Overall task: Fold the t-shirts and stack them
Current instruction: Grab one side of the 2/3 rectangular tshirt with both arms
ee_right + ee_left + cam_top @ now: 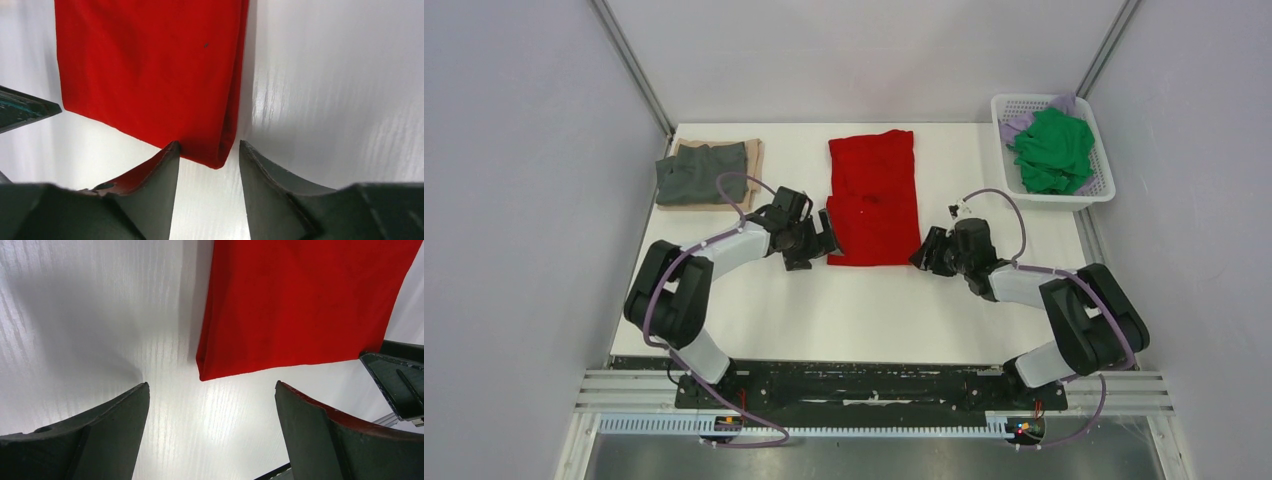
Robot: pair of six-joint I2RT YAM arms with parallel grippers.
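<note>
Red cloth sits between the 2 claws: a red t-shirt (874, 195) folded lengthwise into a long strip, lying flat in the middle of the white table (854, 310) with its short near edge towards the arms.

Outward from there, at 10 o'clock on the table, a folded dark grey t-shirt (692, 175) rests on a folded tan t-shirt (752, 155). These 2 look finished and stacked. At 2 o'clock, a white lattice basket (1049, 200) holds a crumpled green t-shirt (1054, 150) and a pale lilac t-shirt (1016, 125), neither one folded yet. By this reading, the red shirt is partly folded and needs a crosswise fold before it joins the stack. The task is under half done.

The left claw (831, 240) is at the strip's near-left corner, at 7 o'clock of the shirt. Its jaws are spread wide, holding nothing, and bare table shows between them just short of the cloth.

The right claw (921, 252) is at the near-right corner, at 5 o'clock of the shirt. Its jaws are parted narrowly and the corner's folded edge lies between the tips. They look about to pinch, but they have not closed on the cloth.
</note>
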